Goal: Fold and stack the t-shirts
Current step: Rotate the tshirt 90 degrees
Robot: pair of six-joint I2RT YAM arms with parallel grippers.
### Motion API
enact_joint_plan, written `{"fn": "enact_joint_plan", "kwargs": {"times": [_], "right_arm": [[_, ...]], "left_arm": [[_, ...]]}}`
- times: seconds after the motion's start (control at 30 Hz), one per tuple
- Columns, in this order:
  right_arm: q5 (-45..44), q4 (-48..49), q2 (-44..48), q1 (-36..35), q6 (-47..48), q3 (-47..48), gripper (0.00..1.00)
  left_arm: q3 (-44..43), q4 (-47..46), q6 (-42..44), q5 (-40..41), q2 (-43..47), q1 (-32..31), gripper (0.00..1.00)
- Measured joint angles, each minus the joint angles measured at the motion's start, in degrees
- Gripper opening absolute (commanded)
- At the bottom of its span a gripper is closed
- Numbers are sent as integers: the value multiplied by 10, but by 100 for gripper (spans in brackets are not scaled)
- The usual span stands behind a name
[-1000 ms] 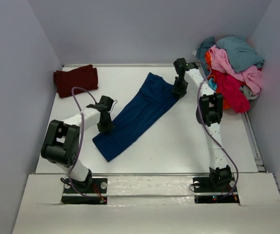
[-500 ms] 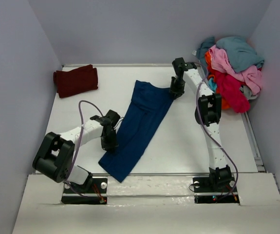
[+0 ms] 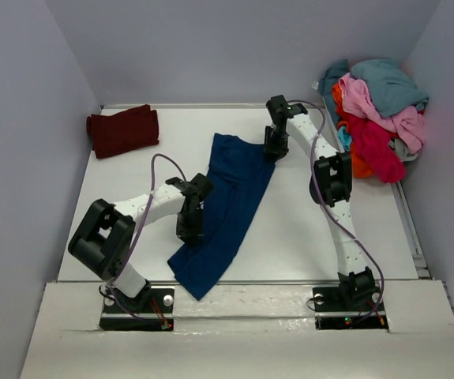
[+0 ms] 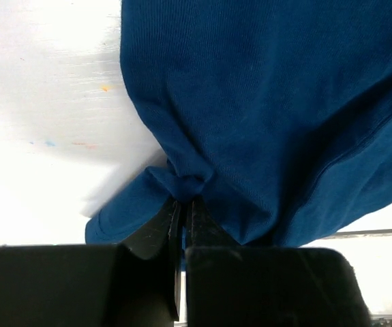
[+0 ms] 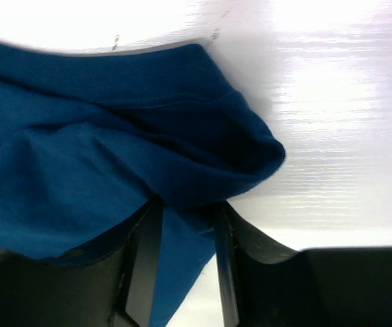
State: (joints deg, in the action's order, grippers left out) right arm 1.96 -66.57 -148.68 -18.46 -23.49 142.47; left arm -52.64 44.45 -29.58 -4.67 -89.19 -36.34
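A navy blue t-shirt (image 3: 233, 185), folded into a long strip, runs from the back middle of the table to the front edge. Its near end laps over that edge. My left gripper (image 3: 189, 229) is shut on a pinch of the strip's left edge (image 4: 184, 199), and the cloth (image 4: 264, 102) spreads away from the fingertips. My right gripper (image 3: 272, 150) sits at the strip's far right corner. Its jaws stand a little apart with a thick fold of the navy cloth (image 5: 80, 170) between the right gripper's (image 5: 185, 204) fingers. A dark maroon t-shirt (image 3: 124, 130) lies folded at the back left.
A heap of teal, pink, red and orange t-shirts (image 3: 377, 103) fills the back right corner. Grey walls close in the left, back and right sides. The table's front edge (image 3: 290, 281) runs just ahead of both arm bases.
The left gripper has dragged the strip's near end rightward and toward the front edge. The right gripper has carried the far end leftward. The strip has swung from a diagonal to a slighter slant.
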Motion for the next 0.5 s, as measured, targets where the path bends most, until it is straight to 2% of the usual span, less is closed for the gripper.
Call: {"fn": "enact_joint_plan", "kwargs": {"times": [0.03, 0.07, 0.1, 0.2, 0.27, 0.5], "right_arm": [[-2, 0, 0, 0, 0, 0, 49], [-13, 0, 0, 0, 0, 0, 53], [-21, 0, 0, 0, -1, 0, 54], [-53, 7, 10, 0, -1, -22, 57], [-69, 12, 33, 0, -2, -56, 57], [-101, 9, 120, 0, -2, -98, 58]], "left_arm": [[-1, 1, 2, 1, -2, 0, 28], [-4, 4, 6, 3, -5, 0, 50], [-7, 7, 5, 5, -8, 0, 59], [-27, 19, 2, 21, -9, -1, 76], [-42, 21, 1, 33, -9, -1, 79], [-137, 41, -20, 127, -9, -1, 79]]}}
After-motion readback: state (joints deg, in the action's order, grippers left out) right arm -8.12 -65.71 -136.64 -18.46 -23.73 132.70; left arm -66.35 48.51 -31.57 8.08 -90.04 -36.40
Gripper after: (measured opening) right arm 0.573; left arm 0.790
